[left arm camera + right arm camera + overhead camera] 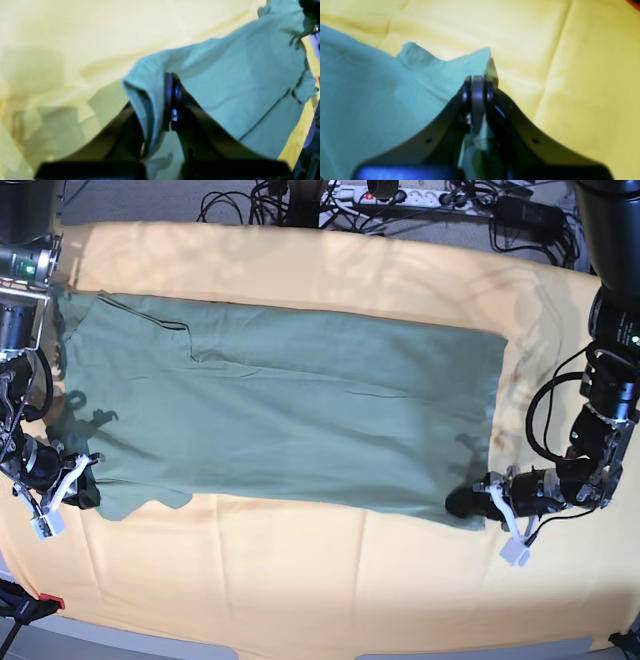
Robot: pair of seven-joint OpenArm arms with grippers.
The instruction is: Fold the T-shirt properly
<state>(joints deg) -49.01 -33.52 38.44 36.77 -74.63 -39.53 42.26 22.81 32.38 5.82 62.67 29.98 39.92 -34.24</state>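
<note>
T-shirt's near edge is held up off the yellow cloth (330,590). Left gripper (172,100) and right gripper (477,97) jaws both clamped on its near corners. Thin, limp fabric; hold hems, lift evenly.

T-shirt (300,415): thin matt cloth, soft, lightly creased. Yellow-orange cloth (330,590) beneath: matt, creased. Gripper fingers (510,117): dark, smooth, faint sheen.
</note>
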